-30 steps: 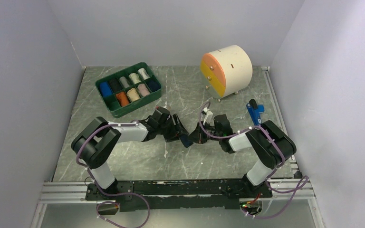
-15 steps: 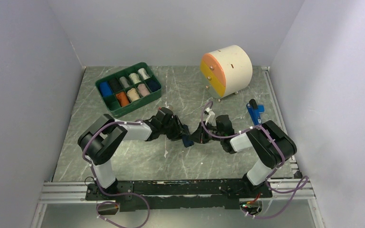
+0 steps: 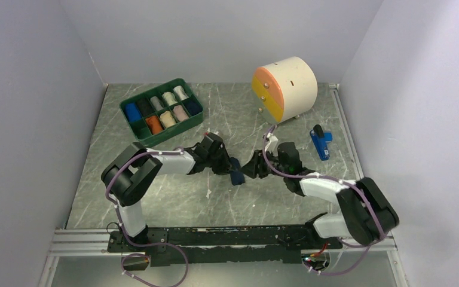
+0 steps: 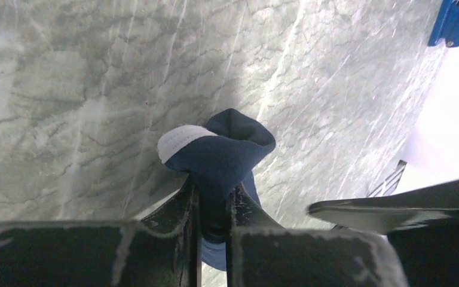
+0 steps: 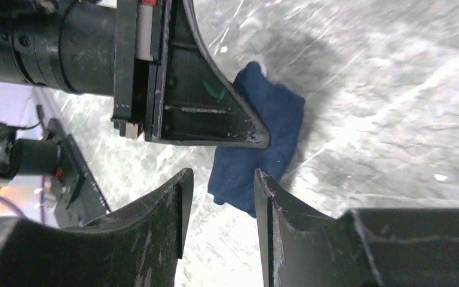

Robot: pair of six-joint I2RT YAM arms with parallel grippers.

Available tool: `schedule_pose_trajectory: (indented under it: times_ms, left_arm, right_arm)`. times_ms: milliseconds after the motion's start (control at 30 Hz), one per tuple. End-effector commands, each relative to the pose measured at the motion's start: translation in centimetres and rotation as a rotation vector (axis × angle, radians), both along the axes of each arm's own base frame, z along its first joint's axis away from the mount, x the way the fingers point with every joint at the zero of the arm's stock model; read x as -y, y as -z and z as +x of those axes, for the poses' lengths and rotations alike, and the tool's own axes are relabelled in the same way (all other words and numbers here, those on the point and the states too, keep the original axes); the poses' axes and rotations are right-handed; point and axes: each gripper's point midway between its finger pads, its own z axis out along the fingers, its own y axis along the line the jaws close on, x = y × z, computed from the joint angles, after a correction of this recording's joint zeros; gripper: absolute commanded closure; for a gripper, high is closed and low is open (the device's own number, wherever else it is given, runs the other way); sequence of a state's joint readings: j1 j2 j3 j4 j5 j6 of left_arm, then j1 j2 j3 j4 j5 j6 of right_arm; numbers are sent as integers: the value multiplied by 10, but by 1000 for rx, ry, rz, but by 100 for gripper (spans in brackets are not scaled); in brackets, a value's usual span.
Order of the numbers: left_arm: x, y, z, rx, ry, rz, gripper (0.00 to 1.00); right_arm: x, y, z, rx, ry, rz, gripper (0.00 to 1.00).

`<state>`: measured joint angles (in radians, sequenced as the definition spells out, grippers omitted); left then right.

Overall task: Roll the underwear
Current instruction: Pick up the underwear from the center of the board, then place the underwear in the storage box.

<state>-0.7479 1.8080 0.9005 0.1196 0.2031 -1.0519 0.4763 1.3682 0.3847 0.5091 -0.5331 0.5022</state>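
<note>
- Since a second ago, your left tool (image 4: 214, 200) has snapped closed. Your right arm has swung its elbow out toward the near right corner, and the right tool (image 5: 222, 176) has spread its jaws.
- Your left tool is now pinching the navy underwear (image 4: 224, 152) tight. A bunched fold with a strip of white trim pokes out past the tips.
- Your right tool is partway apart and holding nothing. It sits just beside the cloth, facing the left tool, and its wrist view shows the navy fabric through the gap.
- The underwear is around the middle of the desk (image 3: 173, 197), between your two tools, its lower end down near the marbled surface.
- The green tray (image 3: 132, 121) of cloth rolls sits back left, well apart from all this.
- The round cream drawer box (image 3: 287, 86) is at the back, and there's a small blue thing (image 3: 320, 143) near the right edge.
</note>
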Motion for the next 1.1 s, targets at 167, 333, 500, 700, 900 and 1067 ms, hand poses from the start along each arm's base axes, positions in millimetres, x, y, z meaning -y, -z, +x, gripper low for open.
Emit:
schedule_pose_trajectory:
  times_ms: [167, 333, 500, 700, 900, 1067]
  left_arm:
    - [-8, -33, 11, 138, 136, 46, 95]
    - [-36, -62, 35, 161, 147, 10, 95]
    - [-84, -102, 65, 222, 107, 4, 95]
    - [-175, -139, 113, 277, 2, 79, 95]
    - [-268, -151, 143, 219, -92, 134, 95]
    - [-331, -142, 149, 154, -175, 159, 95]
  right_arm:
    - [43, -49, 32, 185, 225, -159, 54]
    - [42, -70, 31, 212, 215, -135, 53]
    - [41, -73, 24, 205, 194, -121, 53]
    - [32, -73, 14, 163, 151, -77, 53]
    - [24, -73, 15, 134, 87, -97, 51]
    - [20, -79, 17, 149, 48, -116, 48]
